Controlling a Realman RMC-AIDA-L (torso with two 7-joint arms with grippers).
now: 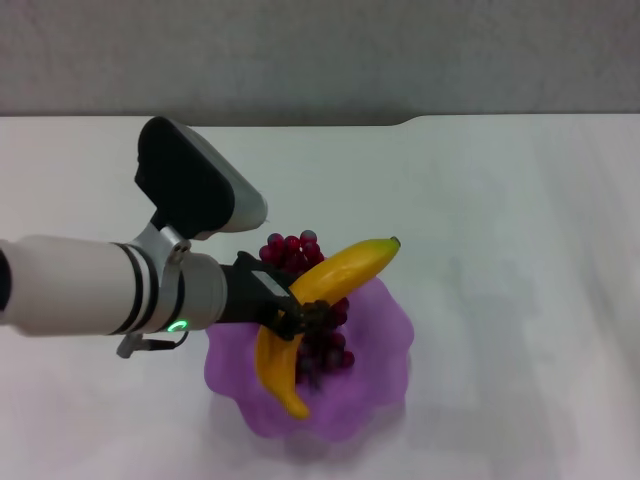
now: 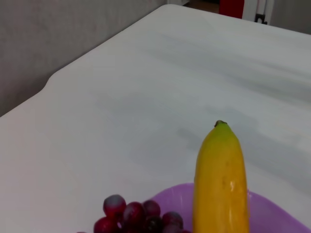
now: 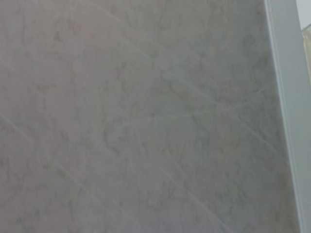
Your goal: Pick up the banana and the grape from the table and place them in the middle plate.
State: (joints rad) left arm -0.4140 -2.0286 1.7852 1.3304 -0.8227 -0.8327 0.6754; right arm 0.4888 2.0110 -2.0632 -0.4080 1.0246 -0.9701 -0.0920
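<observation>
Reaching in from the left of the head view, the left gripper (image 1: 290, 310) has its jaws clenched on the banana (image 1: 325, 285) near its middle, over the middle plate (image 1: 385, 345). One banana, one bunch of grape (image 1: 300, 252) and one plate show, all gathered in one spot on the white bench (image 1: 500, 200). The banana lies across the plate on a slant: its green-tipped end sticks out past the far right rim, and its other end points down toward the near rim. The grape bunch sits beneath and behind it, partly inside the plate, with some berries reaching past the far rim.

From the left wrist view, the banana's tip rises over the purple rim, with a few grapes beside it. The bench has a notched far edge, and a grey wall (image 1: 320, 50) stands behind it. The right arm is not seen in the head view; its wrist camera shows only a grey mottled surface.
</observation>
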